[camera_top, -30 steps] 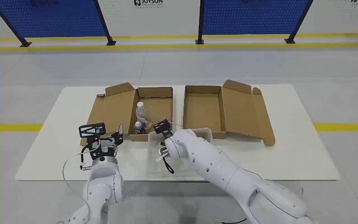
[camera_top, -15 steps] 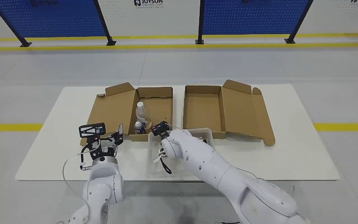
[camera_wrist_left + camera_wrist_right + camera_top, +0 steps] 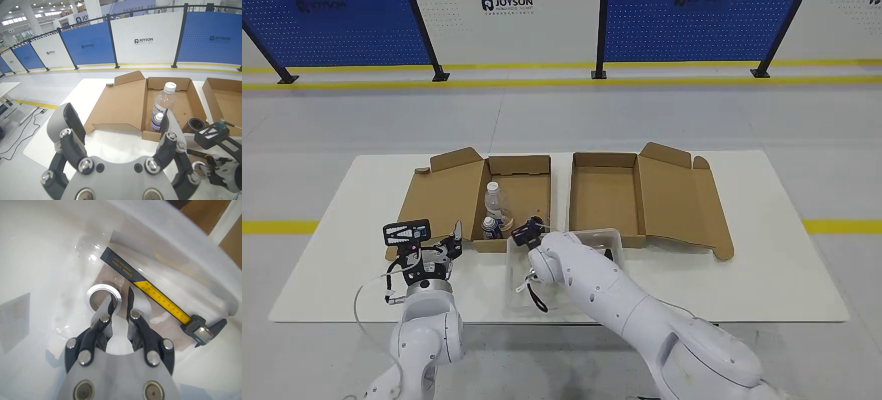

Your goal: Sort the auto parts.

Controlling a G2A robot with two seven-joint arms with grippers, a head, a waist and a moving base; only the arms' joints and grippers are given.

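My right gripper [image 3: 121,293] is down inside the clear plastic bin [image 3: 608,236]. Its fingers are slightly open and straddle the wall of a shiny metal ring [image 3: 94,292], one inside and one outside. A black and yellow digital caliper [image 3: 151,289] lies just beside the ring on the bin floor. My left gripper [image 3: 117,110] is held wide open and holds nothing above the table's front left. The left cardboard box [image 3: 532,190] holds a clear bottle [image 3: 165,99], a spray can [image 3: 157,122] and a brown cylinder [image 3: 195,124].
The right cardboard box [image 3: 604,195] sits open beside the left one, its flaps spread toward the table's right. The bin stands at the table's front, just before both boxes. Blue and white fence panels stand beyond the table.
My right arm has shifted a little to the left and lower into the bin over the ring. The left arm has not moved.
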